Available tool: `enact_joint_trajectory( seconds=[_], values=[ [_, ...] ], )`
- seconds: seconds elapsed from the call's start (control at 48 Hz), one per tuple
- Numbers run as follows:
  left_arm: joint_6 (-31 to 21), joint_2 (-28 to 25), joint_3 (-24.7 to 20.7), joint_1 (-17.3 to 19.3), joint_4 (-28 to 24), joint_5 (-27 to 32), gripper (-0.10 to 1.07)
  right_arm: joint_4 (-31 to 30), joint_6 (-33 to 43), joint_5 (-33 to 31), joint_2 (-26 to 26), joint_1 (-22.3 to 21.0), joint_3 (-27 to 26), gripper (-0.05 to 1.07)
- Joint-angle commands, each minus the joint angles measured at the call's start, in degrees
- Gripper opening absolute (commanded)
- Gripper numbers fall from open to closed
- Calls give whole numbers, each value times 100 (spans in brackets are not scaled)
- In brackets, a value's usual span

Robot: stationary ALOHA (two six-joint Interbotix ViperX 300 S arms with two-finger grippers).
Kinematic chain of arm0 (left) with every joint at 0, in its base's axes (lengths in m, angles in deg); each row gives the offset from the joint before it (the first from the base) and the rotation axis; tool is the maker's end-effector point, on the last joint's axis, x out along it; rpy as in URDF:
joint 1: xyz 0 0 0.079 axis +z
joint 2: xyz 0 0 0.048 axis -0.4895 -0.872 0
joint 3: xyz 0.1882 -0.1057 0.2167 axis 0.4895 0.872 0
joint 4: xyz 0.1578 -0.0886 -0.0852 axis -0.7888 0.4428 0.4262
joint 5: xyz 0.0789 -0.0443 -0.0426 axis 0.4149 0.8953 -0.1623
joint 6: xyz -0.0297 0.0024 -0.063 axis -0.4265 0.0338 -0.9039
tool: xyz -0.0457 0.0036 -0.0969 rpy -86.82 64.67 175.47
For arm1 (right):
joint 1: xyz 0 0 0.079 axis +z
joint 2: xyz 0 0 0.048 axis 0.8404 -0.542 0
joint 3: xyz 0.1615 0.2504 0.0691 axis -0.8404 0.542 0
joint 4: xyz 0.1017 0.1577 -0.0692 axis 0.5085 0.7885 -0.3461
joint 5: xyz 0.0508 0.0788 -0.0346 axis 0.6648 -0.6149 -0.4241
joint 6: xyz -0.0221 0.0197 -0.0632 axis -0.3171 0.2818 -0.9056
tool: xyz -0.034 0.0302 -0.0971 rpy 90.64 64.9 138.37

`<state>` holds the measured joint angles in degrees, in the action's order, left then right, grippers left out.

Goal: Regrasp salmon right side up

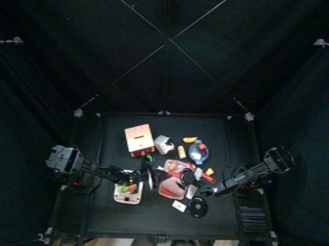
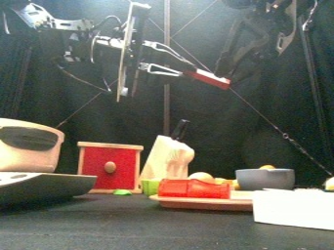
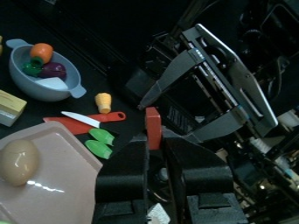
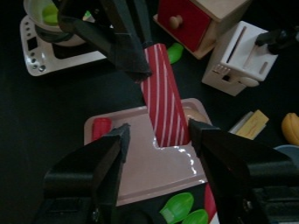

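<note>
The salmon (image 4: 163, 92) — a red slab with pale stripes — hangs in the air above the black table (image 1: 103, 135), pinched at one end by the left gripper (image 4: 131, 54). Its free end reaches between the spread jaws of the right gripper (image 4: 158, 153), which touch nothing. In the front view the salmon (image 2: 209, 77) juts sideways, high above the toys.

Below it lies a pink board (image 4: 176, 166). Around that stand a red box (image 1: 140, 140), a white knife block (image 2: 171, 159) and a grey bowl (image 3: 47, 79) of toy fruit; a red-handled knife (image 3: 91, 119) lies between bowl and board. Black curtains (image 1: 52, 58) close the pen at the back and sides, with crossed lines overhead.
</note>
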<state>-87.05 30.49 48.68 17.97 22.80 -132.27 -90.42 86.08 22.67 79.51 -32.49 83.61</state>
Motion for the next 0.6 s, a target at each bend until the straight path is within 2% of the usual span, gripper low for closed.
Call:
enact_joint_trajectory(
  seconds=[0.0, 0.333, 0.583],
  values=[
    [-132, 18, -149, 18, -26, -62, 45, 53, -88, -132, 26, -26, -202, 88],
    [-378, -79, -97, 79, -53, -62, 45, 202, -316, -167, -62, -26, -316, 85],
    [-396, -123, -123, 114, -44, -26, 46, 299, -308, -149, -167, -114, -343, 71]
  ],
)
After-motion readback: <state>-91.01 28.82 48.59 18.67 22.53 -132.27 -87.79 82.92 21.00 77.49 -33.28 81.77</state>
